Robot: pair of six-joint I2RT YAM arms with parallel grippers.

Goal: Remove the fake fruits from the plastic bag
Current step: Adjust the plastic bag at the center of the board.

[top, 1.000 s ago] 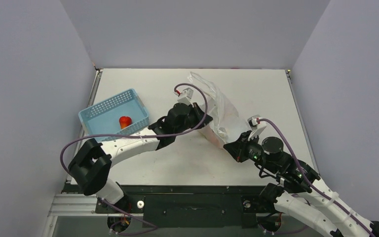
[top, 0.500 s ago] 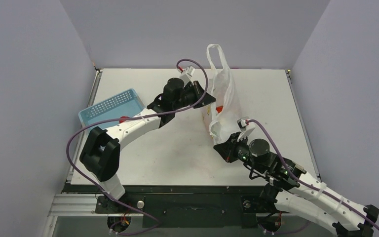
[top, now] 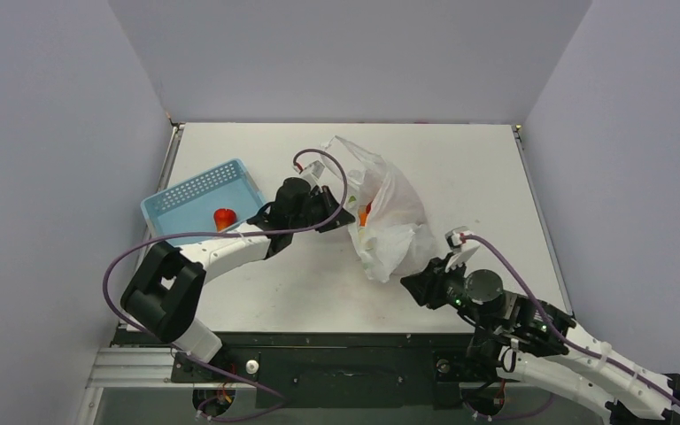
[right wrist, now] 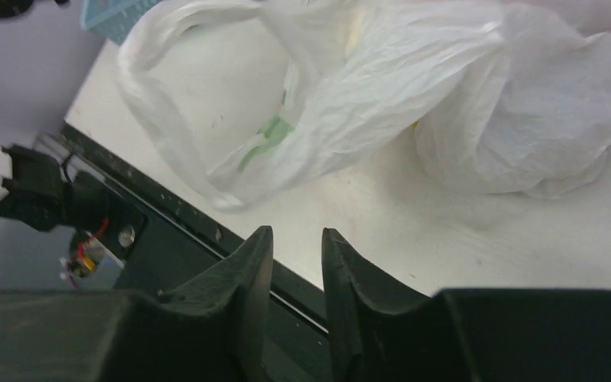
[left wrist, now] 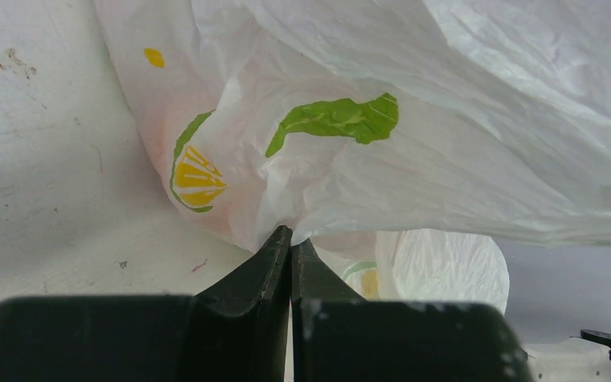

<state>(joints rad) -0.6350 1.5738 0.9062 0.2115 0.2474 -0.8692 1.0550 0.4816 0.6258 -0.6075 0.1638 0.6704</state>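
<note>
Your left pincer (left wrist: pixel 290 239) is clamped on a fold of the plastic bag (top: pixel 391 221). Its two fingers meet with the thin film caught between them, just below a green print (left wrist: pixel 338 119). The bag lies crumpled on the bench (top: pixel 478 168), about midway across and between the two arms. In the right wrist view, a handle loop (right wrist: pixel 221 191) trails toward the near edge. An orange fruit (top: pixel 366 212) shows through the bag's left side, close to the left pincer. A red fruit (top: pixel 223 218) sits in the blue basket (top: pixel 190 183) at the left of the bench, well apart from the bag. Your right pincer (right wrist: pixel 296 239) is near the bag's near end but not touching it. Its fingers stand a narrow gap apart with nothing between them.
</note>
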